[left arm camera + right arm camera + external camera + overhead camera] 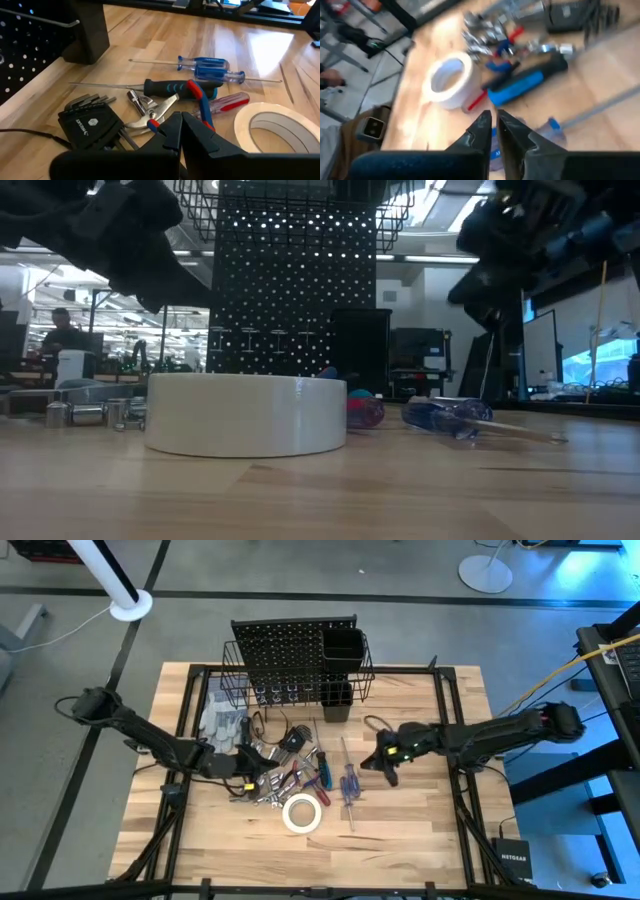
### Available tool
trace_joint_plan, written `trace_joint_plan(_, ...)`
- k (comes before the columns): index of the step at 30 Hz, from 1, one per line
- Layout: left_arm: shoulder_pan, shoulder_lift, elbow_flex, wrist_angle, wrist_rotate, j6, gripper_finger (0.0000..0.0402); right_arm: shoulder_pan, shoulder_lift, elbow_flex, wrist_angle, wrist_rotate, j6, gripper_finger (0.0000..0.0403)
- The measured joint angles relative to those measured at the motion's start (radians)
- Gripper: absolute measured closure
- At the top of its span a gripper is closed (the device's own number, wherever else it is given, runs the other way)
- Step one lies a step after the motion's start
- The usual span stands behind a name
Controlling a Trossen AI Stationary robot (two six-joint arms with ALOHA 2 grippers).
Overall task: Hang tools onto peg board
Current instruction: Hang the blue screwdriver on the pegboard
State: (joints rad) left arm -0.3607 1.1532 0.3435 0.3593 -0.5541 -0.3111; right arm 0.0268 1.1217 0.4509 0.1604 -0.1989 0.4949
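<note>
wooden table (pixel 420 830) | left fingers (pixel 187 131) pressed together over tools (pixel 290 780) | right fingers (pixel 482 127) nearly together, empty, beside blue screwdrivers (pixel 348 783)

White tape roll (pixel 246 415): lying flat on the wooden table (pixel 320 495), nearest the camera.
Blue clear-handled screwdriver (pixel 450 416): lying on the table to the roll's right, shaft pointing right.
Red handle (pixel 364 412): partly hidden just behind the roll's right edge.
Silver sockets (pixel 90 414): left of the roll.
Black peg board (pixel 294 285): upright behind, wire basket at top.
Dark arms: upper corners.
Seated person (pixel 62 332): far left background.
</note>
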Motion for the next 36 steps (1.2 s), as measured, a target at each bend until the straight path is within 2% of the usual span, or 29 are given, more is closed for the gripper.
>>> trace_joint_plan(5, 0.0, 0.001, 0.0, 0.0, 0.0, -0.015, 0.04, 0.006, 0.164, 0.112, -0.126, 0.038, 0.059, 0.0297)
trace_joint_plan(8, 0.0, 0.001, 0.0, 0.0, 0.0, -0.032, 0.04, 0.006, 0.259, 0.213, -0.272, 0.126, 0.082, 0.0243)
trace_joint_plan(11, 0.0, 0.001, 0.0, 0.0, 0.0, -0.045, 0.04, 0.006, 0.35, 0.321, -0.435, 0.155, 0.105, 0.0197)
trace_joint_plan(16, 0.0, 0.001, 0.0, -0.003, 0.0, -0.056, 0.04, 0.007, 0.488, 0.446, -0.588, 0.162, 0.19, 0.0159)
trace_joint_plan(23, 0.0, 0.001, 0.0, -0.01, 0.0, -0.087, 0.04, 0.007, 0.574, 0.463, -0.542, 0.146, 0.235, 0.0155)
trace_joint_plan(30, 0.0, 0.001, 0.0, -0.011, 0.0, -0.088, 0.04, 0.007, 0.632, 0.466, -0.53, 0.181, 0.193, 0.0156)
trace_joint_plan(33, 0.0, 0.001, 0.0, -0.011, 0.0, -0.089, 0.04, 0.008, 0.637, 0.467, -0.566, 0.202, 0.142, 0.0175)
trace_joint_plan(36, 0.0, 0.001, 0.0, -0.011, 0.0, -0.094, 0.04, 0.008, 0.638, 0.468, -0.615, 0.227, 0.088, 0.0219)
